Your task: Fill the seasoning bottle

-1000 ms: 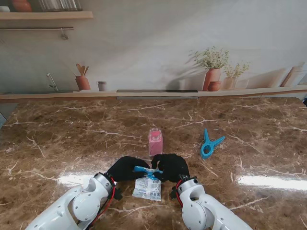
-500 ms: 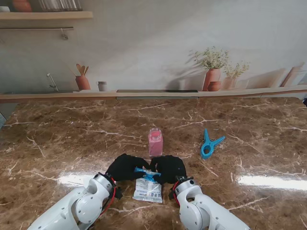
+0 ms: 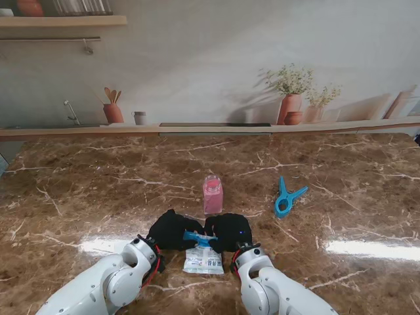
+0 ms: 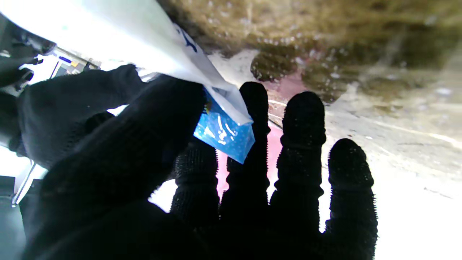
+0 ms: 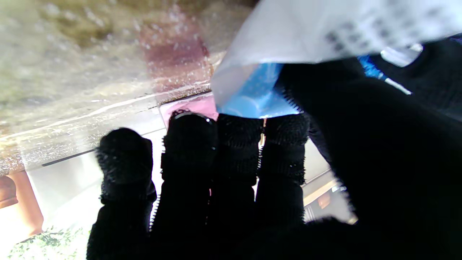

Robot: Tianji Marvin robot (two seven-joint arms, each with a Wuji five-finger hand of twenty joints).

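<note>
We hold the seasoning packet (image 3: 203, 257) between both hands, just nearer to us than the pink bottle (image 3: 212, 194), which stands upright on the marble counter (image 3: 98, 197). Our left hand (image 3: 169, 230) pinches one end of the packet's blue top strip (image 3: 198, 237), thumb pressed against the fingers with the strip between them, as the left wrist view shows; the other fingers reach out loosely beyond it. Our right hand (image 3: 230, 231) closes on the other end of the same strip in the same thumb-and-finger pinch, so neither hand is free. The packet hangs from that strip toward us, its white body nearer to us than the hands, and its long axis runs from the bottle back toward our shoulders, while the strip itself lies crosswise, left to right, between the two grips. The bottle stands straight beyond the gap between our hands, close but not touching either; both hands look about equally near it, the right perhaps a shade closer. We cannot tell from here whether the strip is torn open yet or whether the bottle still wears a lid. A blue clip (image 3: 286, 195) lies well to the right of the bottle, untouched. We judge that the packet's mouth must be opened and tipped forward over the bottle.
</note>
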